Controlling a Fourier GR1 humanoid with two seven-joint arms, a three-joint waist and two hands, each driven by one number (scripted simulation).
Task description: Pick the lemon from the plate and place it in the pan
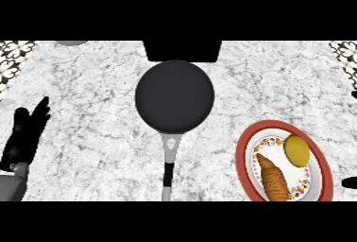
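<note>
Marbled grey-white stone makes up the counter (90, 94), with patterned black-and-white tiling at both upper corners and a black block at the far edge, just behind the pan.

From the head view, the pan (174, 96) lies in the middle, a dark round dish with nothing in it, its grey handle running straight back toward the robot. To its right, apart from it and near the robot's edge, sits the plate (244, 156), red-rimmed with a flowered border. On it the lemon (297, 151) rests in the upper right part, and a croissant (274, 179) lies just beside it, lower and to the left; I cannot tell whether the two touch.

At the left edge the left hand (24, 134) rests with fingers straight and apart, pointing up and holding nothing. Of the right hand (350, 182) only a dark sliver shows at the right edge beside the plate, and I cannot tell how its fingers stand.

The pick has not begun, I judge. The right hand is the nearer one; it would do well to come at the lemon from the right or from above, away from the croissant, curl round the fruit, lift it clear of the plate's rim, then carry it left over the pan's dish, not its handle.
</note>
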